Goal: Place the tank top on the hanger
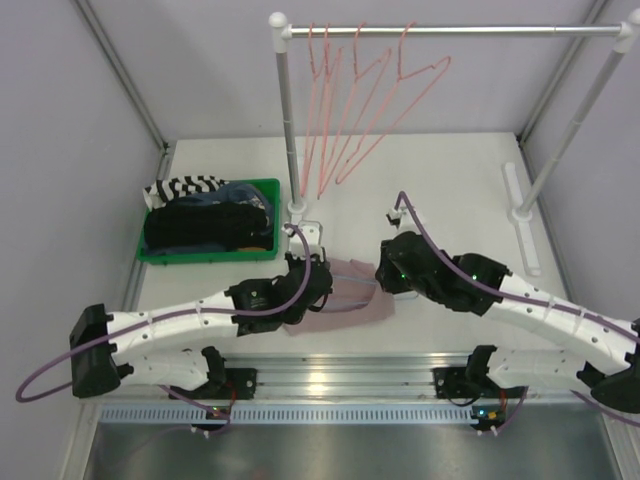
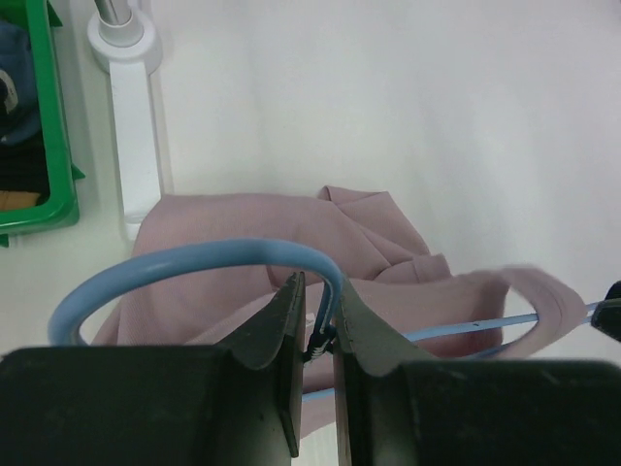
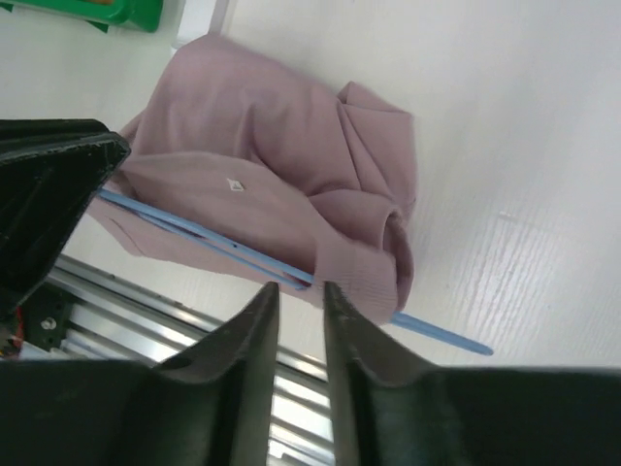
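Pinching the twisted neck of the hanger (image 2: 194, 252) just below its hook, the left end effector (image 2: 320, 294) is clamped on the light-blue wire above the tank top (image 2: 252, 218), which lies rumpled on the tabletop (image 2: 437, 97) near its front edge. One hanger arm passes under a shoulder strap and pokes out beyond it. The right end effector (image 3: 299, 291) hovers just beside that strap, fingers narrowly apart and holding nothing.

A: What's around the white surface (image 1: 450, 180)?
B: Pale grey walls (image 1: 200, 60) on three sides, evenly lit. A white clothes rail (image 1: 450, 31) stands near the far edge, pink hangers (image 1: 360, 110) on it.
A: And the left edge?
B: A green bin (image 1: 200, 256) of dark clothes (image 1: 200, 225); an aluminium rail (image 1: 340, 372) runs along the near edge.
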Available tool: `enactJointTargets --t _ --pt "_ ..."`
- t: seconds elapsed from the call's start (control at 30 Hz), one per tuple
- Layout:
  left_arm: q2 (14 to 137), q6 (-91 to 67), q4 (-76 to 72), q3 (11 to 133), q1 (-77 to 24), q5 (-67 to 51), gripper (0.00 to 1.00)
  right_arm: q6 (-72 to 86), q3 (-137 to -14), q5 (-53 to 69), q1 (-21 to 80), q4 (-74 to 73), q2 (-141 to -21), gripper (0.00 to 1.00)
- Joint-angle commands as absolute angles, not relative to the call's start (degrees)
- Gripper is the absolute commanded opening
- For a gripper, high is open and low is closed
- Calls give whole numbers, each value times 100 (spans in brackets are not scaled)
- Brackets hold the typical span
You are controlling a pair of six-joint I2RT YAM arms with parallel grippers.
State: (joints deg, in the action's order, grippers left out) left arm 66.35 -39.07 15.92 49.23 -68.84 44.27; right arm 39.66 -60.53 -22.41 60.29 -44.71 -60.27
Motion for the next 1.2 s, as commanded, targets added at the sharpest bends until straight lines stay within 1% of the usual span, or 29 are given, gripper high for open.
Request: enactJointTargets --t 0.0,0.07,0.1,0.2,0.37,0.43,0.57,0.77,0.87,0.97,1.0,1.07,1.1,1.13,1.17 --pt "6320 -3885 1827 5335 -6961 4711 0 3587 -6179 -2259 6126 -4291 -5644 29" --pt "6214 -3832 1960 5440 -6970 4615 0 3174 -6109 -2023 6126 -4106 -5468 40" --pt "6196 -3771 1995 5458 -6978 4571 0 3034 -6117 -1961 6126 -4009 -5319 48" --pt "6065 -3613 2100 5554 -6970 4317 0 2427 -6205 -1627 6126 -3868 -5125 54" --pt "5863 -3358 2433 5914 -6979 3912 0 1399 -6214 -819 6135 -3437 -4992 55" --pt "5836 -3226 2601 6159 -6979 3780 0 1127 -6197 -713 6126 -3375 -5027 56" --pt "5783 -2928 2900 6538 -6987 3534 0 783 -6126 -142 6126 -3068 -5132 57" --pt "5722 -2725 3129 6881 -6987 3288 0 589 -6284 298 6126 -2883 -5554 58" --pt "5704 -2646 3138 6961 -6996 3182 0 589 -6372 430 6126 -2786 -5783 57" --pt "5713 -2575 3181 7031 -6987 3164 0 633 -6390 579 6135 -2611 -5888 52" --pt "5722 -2558 3208 7057 -6987 3181 0 650 -6390 589 6143 -2567 -5906 47" --pt "5739 -2540 3234 7119 -6987 3182 0 694 -6381 580 6152 -2496 -5915 42" --pt "5731 -2531 3234 7128 -6987 3182 0 712 -6372 580 6161 -2479 -5906 33" --pt "5739 -2514 3234 7145 -6987 3190 0 738 -6355 571 6170 -2461 -5898 28" --pt "5731 -2505 3243 7154 -6996 3208 0 764 -6337 571 6179 -2417 -5871 25"
